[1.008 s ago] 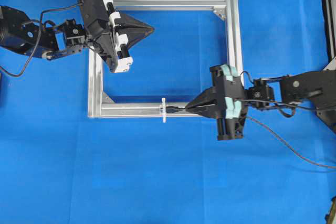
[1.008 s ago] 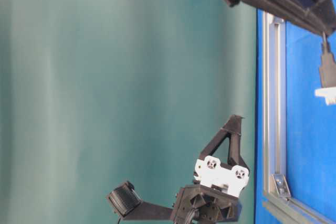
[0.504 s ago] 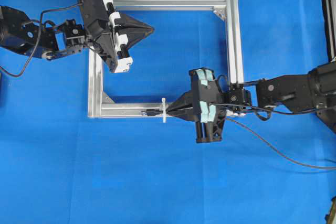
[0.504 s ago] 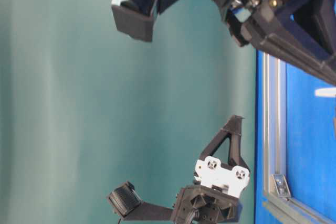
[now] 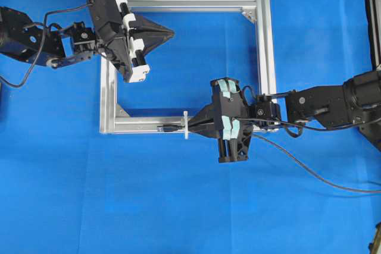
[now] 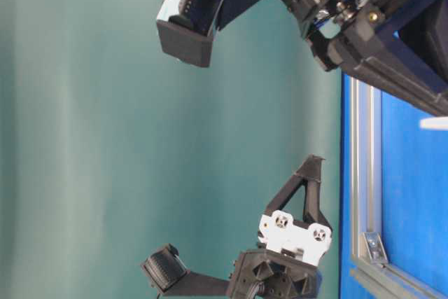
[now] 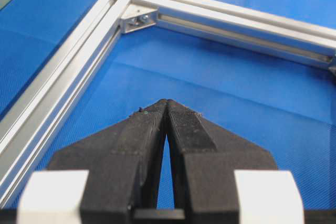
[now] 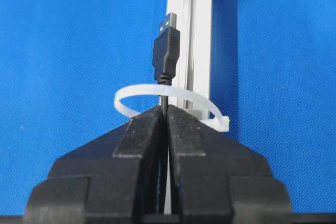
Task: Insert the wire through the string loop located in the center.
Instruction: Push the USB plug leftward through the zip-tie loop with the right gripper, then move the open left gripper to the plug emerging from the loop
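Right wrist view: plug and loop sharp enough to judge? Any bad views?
Right wrist: wire plug and string loop crisp, lighting even. Table-level: turned sideways, right gripper looms close and soft. Overhead: loop tiny, no glare.

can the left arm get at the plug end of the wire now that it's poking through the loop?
Probably yes. The plug tip sticks out past the string loop with bare frame rail beside it. The left claw, shut and empty, hovers over the frame's far side with nothing between.
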Robot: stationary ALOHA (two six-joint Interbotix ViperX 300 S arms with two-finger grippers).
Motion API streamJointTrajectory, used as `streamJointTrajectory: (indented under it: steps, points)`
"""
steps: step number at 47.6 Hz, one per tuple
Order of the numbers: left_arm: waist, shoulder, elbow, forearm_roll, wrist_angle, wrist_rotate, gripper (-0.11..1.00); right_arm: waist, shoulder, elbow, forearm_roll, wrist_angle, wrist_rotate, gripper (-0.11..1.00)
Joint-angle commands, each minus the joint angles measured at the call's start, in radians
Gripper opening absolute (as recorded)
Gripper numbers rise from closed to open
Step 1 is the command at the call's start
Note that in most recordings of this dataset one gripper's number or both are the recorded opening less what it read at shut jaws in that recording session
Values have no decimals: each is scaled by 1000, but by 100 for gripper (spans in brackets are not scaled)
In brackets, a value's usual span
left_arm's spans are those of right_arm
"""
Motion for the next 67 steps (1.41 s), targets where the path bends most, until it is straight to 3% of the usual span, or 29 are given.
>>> streamJointTrajectory:
  steps: [1, 11, 35, 44, 60, 63, 67]
  points:
    - [-15, -29, -6, 3, -5, -8, 0, -2, -14, -15, -2, -5, -2, -2]
    - [-75, -34, 12, 2, -3, -31, 0, -2, -14, -17, -2, -5, -2, -2]
    - [-345, -77, 84, 2, -3, -43, 0, -2, -14, -14, -3, -5, -2, -2]
    - [-382, -74, 78, 3, -3, -41, 0, -2, -14, -15, -3, -5, -2, -2]
    - [-382, -72, 74, 2, 67, -43, 1, -2, -14, -17, -5, -5, -6, -2]
    - [-382, -71, 67, 2, 67, -43, 6, -2, -14, -15, -3, -6, -6, -2]
    - [-382, -66, 58, 3, 67, -43, 25, -2, -14, -14, -3, -5, -6, -2]
